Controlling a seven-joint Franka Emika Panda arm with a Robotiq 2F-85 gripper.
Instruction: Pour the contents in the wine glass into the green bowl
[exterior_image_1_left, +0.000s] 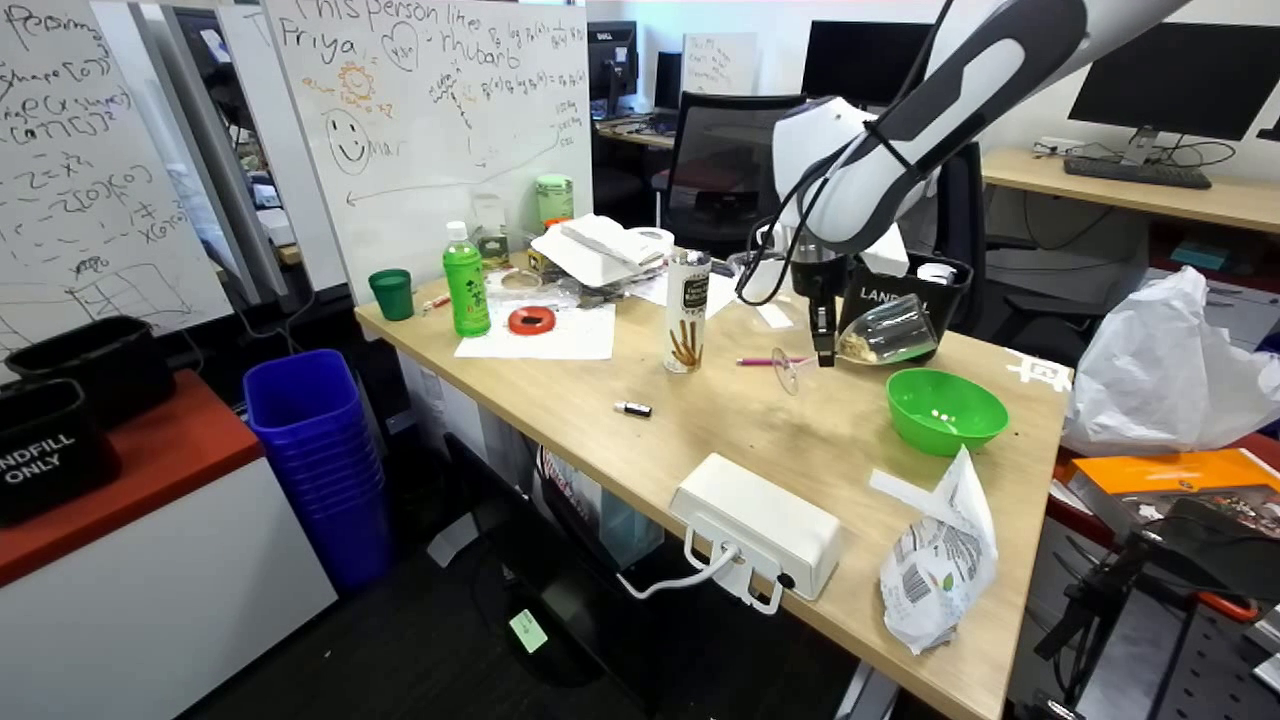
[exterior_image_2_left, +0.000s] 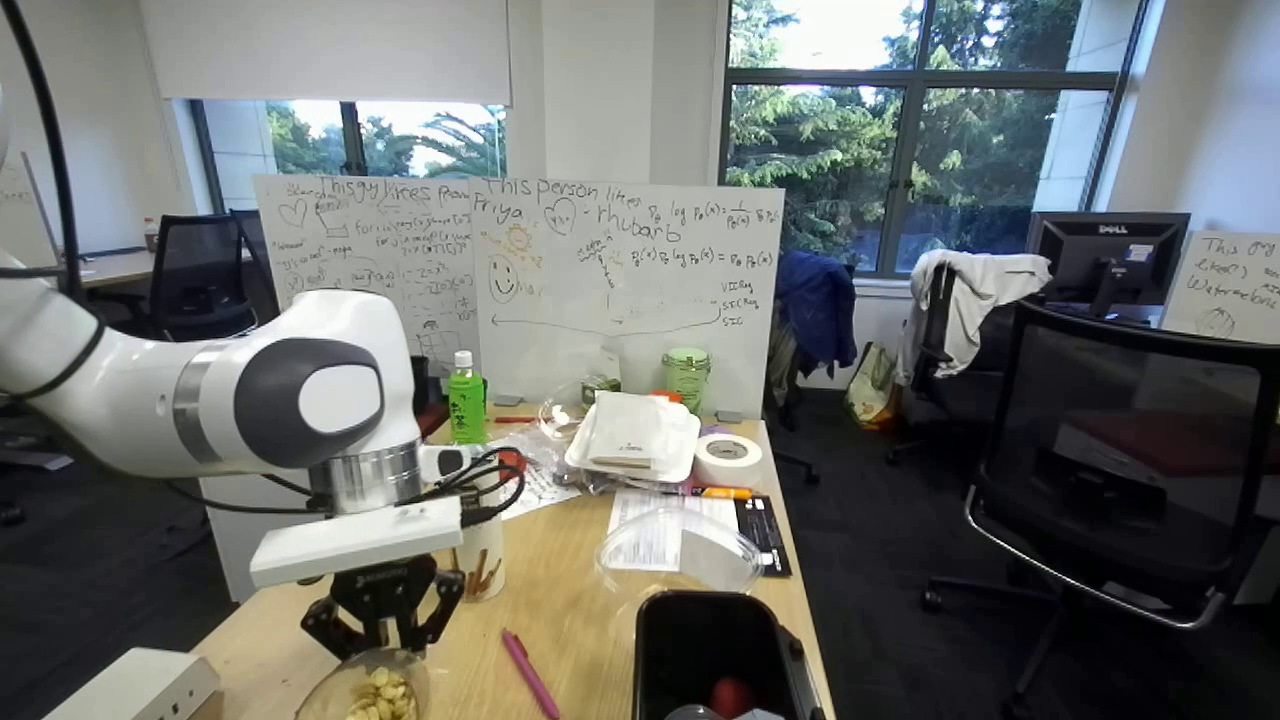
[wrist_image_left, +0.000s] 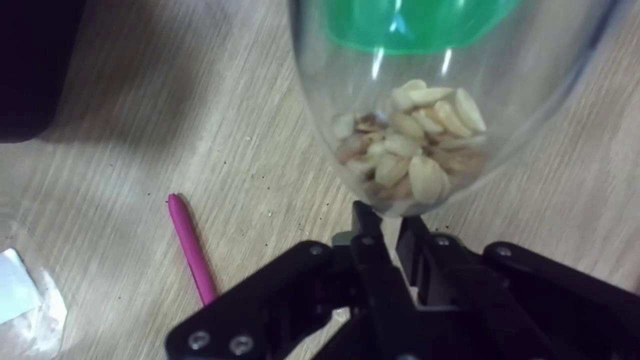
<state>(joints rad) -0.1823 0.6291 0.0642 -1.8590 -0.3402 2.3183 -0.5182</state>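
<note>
- Jaws: the black two-fingered gripper (wrist_image_left: 390, 224) is pinching the stem of the clear, colourless stemmed wine glass (exterior_image_1_left: 890, 335), close under its cup.
- Glass: seemingly clear of the light wood table (exterior_image_1_left: 800, 440) and tipped far from upright. In an exterior view the long axis runs from the foot, left of the fingers, to the cup at right, mouth end slightly higher.
- Key relation: the bright green, round, shallow plastic bowl (exterior_image_1_left: 930, 438) lies out past the mouth end, roughly along that axis in the wrist view. Whether the mouth overhangs its rim cannot be told.
- Load: pale, seed-like pieces (wrist_image_left: 420, 145) (kind uncertain) sit at the cup's stem end. Pour judged unfinished; next likely calls for the mouth over the bowl and more tilt.
- Writing: black plastic bin (exterior_image_1_left: 875, 284) behind the glass, "LANDFILL"; second black plastic bin (exterior_image_1_left: 60, 460), "NDFILL ONLY", cut off at the edge.
- White dry-erase board (exterior_image_1_left: 470, 215), handwritten: "This person likes", "rhubarb", log formulas.
- Black computer monitor (exterior_image_2_left: 1070, 260): "DELL".
- Green plastic bottle with white cap (exterior_image_1_left: 465, 285): label too small to read.
</note>
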